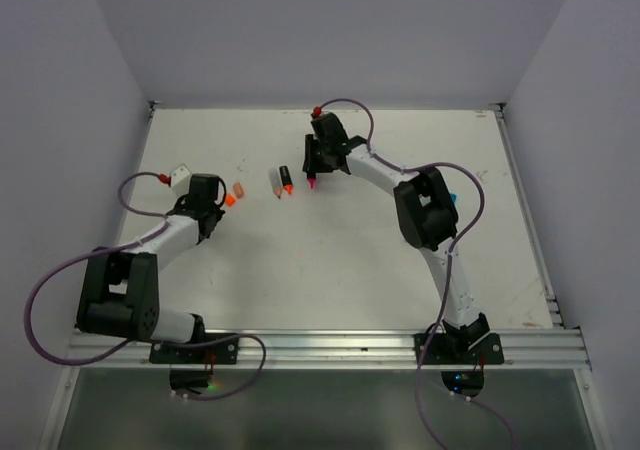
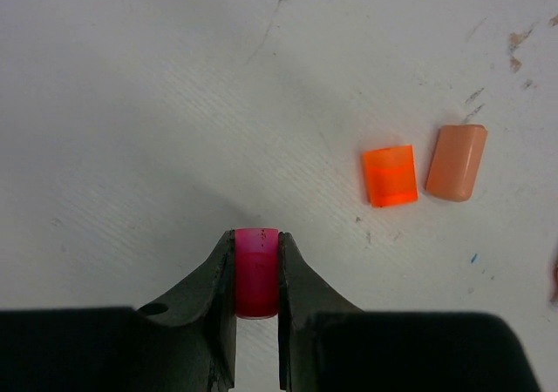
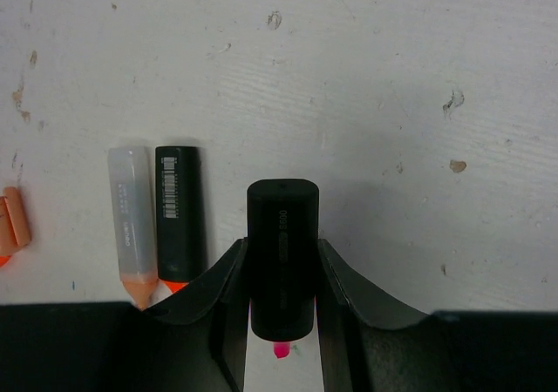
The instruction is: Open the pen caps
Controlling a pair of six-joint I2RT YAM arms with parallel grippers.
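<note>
My left gripper is shut on a pink pen cap, just above the white table. An orange cap and a peach cap lie side by side to its right; in the top view they are the orange cap and peach cap. My right gripper is shut on a black highlighter body, whose bare pink tip points down. In the top view this gripper is at the table's far middle.
Two uncapped pens lie left of the right gripper: a clear one with a peach tip and a black one with an orange tip. A small blue thing shows behind the right arm. A metal rail edges the table's right side.
</note>
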